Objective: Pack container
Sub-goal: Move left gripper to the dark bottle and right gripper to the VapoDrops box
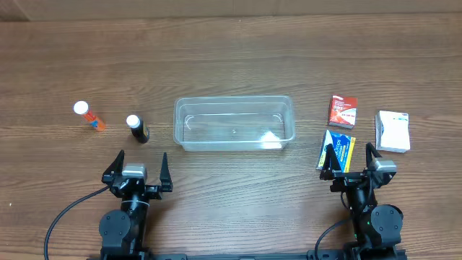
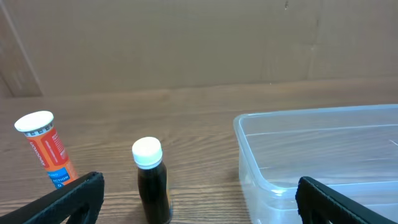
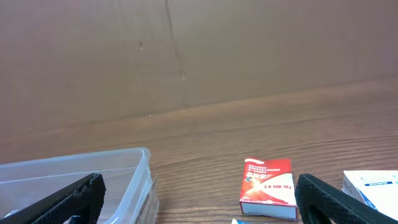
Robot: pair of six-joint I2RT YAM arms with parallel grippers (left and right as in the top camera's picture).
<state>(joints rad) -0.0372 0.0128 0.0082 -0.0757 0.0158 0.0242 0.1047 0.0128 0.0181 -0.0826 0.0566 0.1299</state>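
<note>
The clear plastic container (image 1: 234, 123) sits in the middle of the table with nothing in it; it also shows in the left wrist view (image 2: 323, 155) and in the right wrist view (image 3: 74, 180). Left of it stand a dark bottle with a white cap (image 1: 137, 128) (image 2: 152, 180) and an orange tube with a white cap (image 1: 89, 115) (image 2: 46, 148). Right of it lie a red box (image 1: 342, 112) (image 3: 267, 188), a blue and yellow box (image 1: 337, 149) and a white box (image 1: 393, 131) (image 3: 372, 185). My left gripper (image 1: 138, 167) and my right gripper (image 1: 351, 165) are both open and hold nothing, near the front edge.
A brown wall rises behind the far edge of the wooden table (image 1: 231, 58). Black cables run from both arm bases at the front.
</note>
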